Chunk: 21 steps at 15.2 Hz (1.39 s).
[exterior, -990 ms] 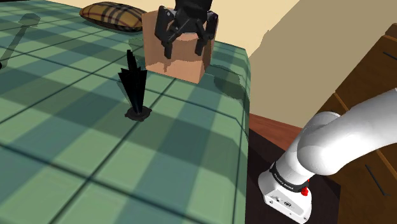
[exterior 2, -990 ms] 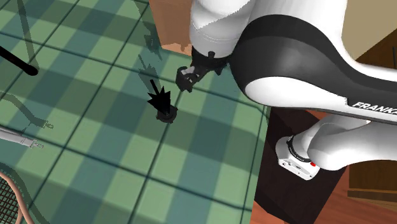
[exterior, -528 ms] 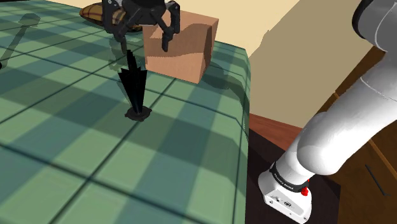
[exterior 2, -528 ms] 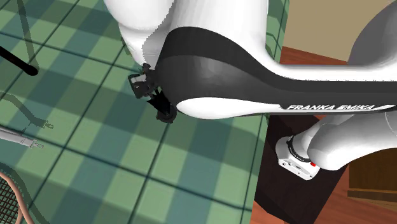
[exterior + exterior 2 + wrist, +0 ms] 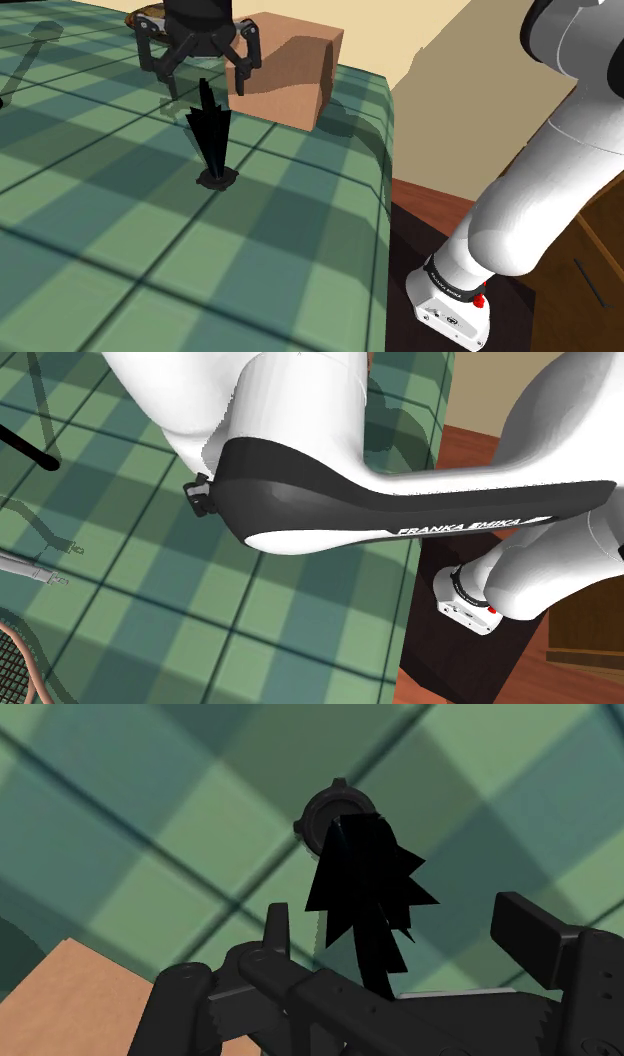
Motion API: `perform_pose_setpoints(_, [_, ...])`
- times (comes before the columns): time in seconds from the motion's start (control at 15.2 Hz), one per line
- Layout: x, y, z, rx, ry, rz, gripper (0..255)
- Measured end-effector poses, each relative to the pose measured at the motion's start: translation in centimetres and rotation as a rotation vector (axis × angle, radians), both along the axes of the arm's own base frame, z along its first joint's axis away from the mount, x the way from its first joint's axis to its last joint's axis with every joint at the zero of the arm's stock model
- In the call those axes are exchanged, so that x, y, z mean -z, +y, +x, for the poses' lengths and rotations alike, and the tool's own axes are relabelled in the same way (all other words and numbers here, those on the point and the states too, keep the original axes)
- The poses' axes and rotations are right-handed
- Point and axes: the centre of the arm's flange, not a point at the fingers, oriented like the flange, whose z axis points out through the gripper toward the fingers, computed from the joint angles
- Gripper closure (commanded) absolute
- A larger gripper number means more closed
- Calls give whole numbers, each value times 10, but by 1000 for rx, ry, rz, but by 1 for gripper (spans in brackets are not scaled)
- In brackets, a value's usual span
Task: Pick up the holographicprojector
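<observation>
None of the grasp is done; my pincer (image 5: 203,75) hangs spread wide, upper left in the shoulder view, above the black holographic projector (image 5: 211,135); lowering, clasping and lifting remain.

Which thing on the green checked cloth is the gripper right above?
The black spiky cone, directly below the open gripper; the brown box and plaid cushion lie farther back.
</observation>
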Motion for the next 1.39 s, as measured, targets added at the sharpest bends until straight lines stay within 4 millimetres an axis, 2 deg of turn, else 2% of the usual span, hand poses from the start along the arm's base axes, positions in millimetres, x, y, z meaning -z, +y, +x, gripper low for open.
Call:
perform_pose_setpoints(0.13, [9,0,1,0,0,0,0])
perform_pose_setpoints(0.2, [11,0,1,0,0,0,255])
perform_pose_setpoints(0.86, [13,0,1,0,-1,0,255])
perform_pose_setpoints(1.39, [-24,0,2,0,0,1,255])
